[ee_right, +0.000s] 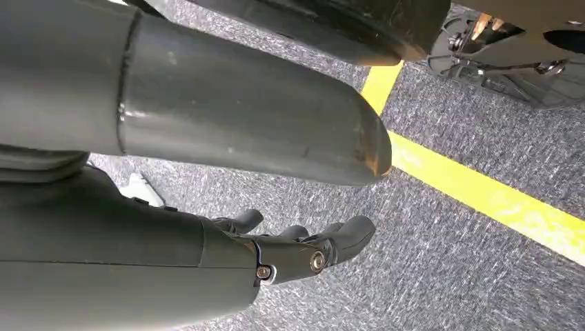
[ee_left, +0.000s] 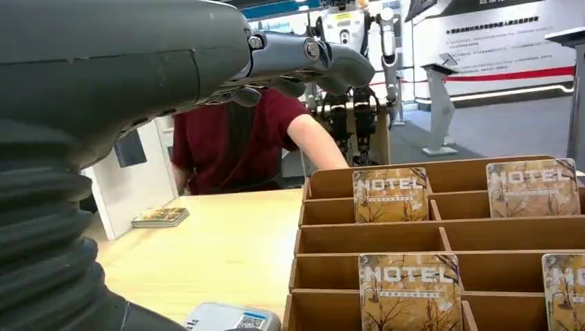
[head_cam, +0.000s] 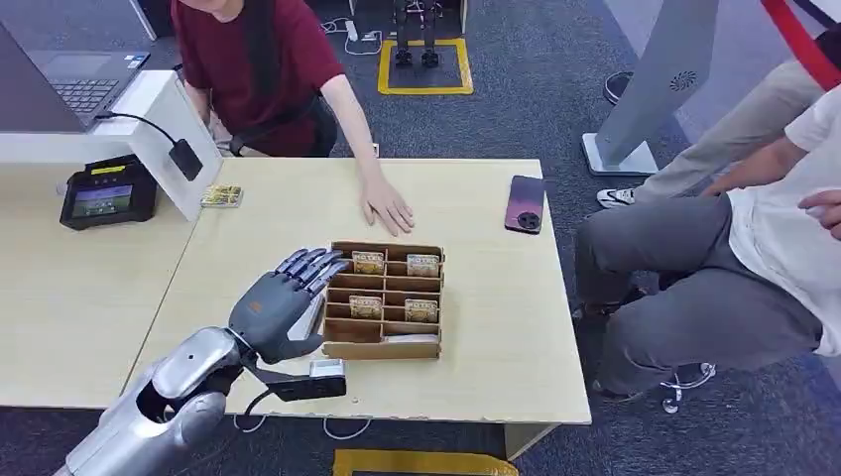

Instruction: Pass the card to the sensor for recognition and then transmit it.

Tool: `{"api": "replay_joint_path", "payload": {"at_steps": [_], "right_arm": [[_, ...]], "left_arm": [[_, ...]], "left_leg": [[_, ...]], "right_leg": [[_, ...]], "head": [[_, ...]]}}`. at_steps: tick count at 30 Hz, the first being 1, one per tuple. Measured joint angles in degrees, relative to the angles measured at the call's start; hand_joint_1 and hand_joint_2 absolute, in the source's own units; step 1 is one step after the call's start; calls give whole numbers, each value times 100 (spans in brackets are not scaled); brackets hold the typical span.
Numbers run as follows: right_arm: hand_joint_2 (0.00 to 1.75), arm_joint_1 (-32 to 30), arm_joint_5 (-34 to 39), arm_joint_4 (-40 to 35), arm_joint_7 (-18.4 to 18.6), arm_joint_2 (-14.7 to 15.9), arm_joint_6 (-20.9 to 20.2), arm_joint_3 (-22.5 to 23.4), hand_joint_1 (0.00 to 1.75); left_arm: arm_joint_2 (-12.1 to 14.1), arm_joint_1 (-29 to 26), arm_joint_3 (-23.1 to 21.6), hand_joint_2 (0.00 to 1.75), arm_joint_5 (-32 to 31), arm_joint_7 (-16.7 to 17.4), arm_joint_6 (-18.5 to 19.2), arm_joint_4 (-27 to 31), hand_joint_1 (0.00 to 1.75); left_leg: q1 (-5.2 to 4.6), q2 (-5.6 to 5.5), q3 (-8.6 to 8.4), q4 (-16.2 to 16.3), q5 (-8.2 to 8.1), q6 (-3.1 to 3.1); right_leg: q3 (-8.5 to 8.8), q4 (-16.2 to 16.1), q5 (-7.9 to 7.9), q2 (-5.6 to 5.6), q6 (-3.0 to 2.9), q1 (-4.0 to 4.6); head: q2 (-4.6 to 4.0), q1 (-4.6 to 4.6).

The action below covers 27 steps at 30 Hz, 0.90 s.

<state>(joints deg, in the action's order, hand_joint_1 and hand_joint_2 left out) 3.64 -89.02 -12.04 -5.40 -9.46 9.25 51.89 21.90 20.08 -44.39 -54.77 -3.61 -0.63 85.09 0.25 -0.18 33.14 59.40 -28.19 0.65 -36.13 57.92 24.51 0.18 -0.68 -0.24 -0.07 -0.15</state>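
Head view: four motel cards (head_cam: 368, 263) are counted standing in a brown cardboard organizer (head_cam: 383, 347) with slotted rows, on a pale wood-look table (head_cam: 476, 327). The left hand (head_cam: 283, 302) is seen just beside the organizer's left edge, fingers stretched out and apart, nothing held. A black sensor terminal (head_cam: 109, 191) sits far left, one small card stack (head_cam: 222, 195) is near it, and one glossy phone (head_cam: 525, 203) lies at the right. A person's hand (head_cam: 385, 205) is laid flat on the table.

Left wrist view: four cards are printed "MOTEL", one cut off.

Right wrist view: the right hand (ee_right: 303, 248) is hung over speckled carpet, fingers loosely curled, empty.
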Motion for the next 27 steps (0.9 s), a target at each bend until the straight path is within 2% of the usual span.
{"api": "replay_joint_path", "payload": {"at_steps": [5,12,27], "right_arm": [[0,0,-15,0,4,0,-2,0,0],[0,8,-37,0,7,-2,2,0,0],[0,24,-81,2,20,-4,9,0,0]], "left_arm": [[-50,3,0,175,-78,-54,-22,-39,0],[-367,6,-31,175,-293,-48,-50,-277,0],[-533,12,-68,175,-181,-68,-42,-485,0]], "left_leg": [[0,0,0,0,0,0],[-1,1,1,1,0,0],[0,0,1,0,1,-1]], "right_leg": [[0,0,0,0,0,0],[0,-1,-1,1,1,-1],[-1,1,0,0,0,0]], "head": [[0,0],[0,0],[0,4]]}}
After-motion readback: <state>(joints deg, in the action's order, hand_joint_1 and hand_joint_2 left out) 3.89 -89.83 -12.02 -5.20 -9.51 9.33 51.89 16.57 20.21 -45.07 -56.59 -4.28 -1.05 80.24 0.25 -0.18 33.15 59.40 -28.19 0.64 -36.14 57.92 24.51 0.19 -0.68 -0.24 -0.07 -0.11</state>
